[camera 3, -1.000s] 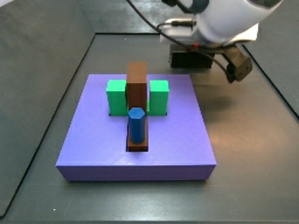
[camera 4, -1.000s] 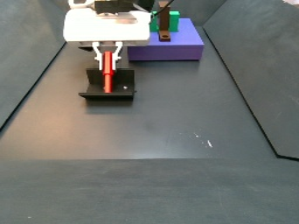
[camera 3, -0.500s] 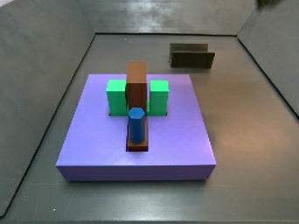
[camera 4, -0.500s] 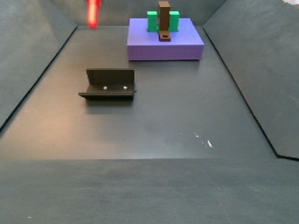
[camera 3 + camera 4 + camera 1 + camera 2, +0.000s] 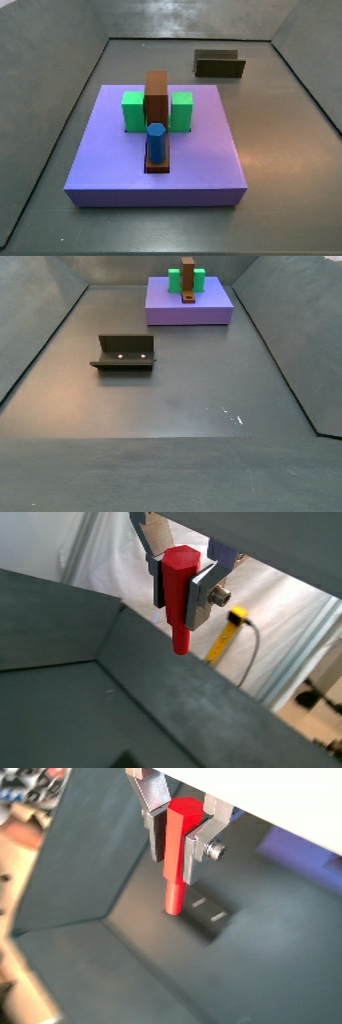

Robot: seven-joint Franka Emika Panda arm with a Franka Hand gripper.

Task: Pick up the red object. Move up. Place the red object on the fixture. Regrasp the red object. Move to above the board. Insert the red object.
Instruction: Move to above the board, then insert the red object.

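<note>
Both wrist views showed the gripper (image 5: 179,574) closed on the red object (image 5: 179,602), peg hanging below the pads, the fixture (image 5: 209,911) lying far beneath it on the floor. In both side views the arm was out of frame, whereas a second earlier it stood over the fixture (image 5: 124,352). The red blur seen half a second before was also gone, and the board (image 5: 160,150) stood untouched with its blue peg (image 5: 156,143), so the regrasp appeared done and travel toward the board underway.
</note>
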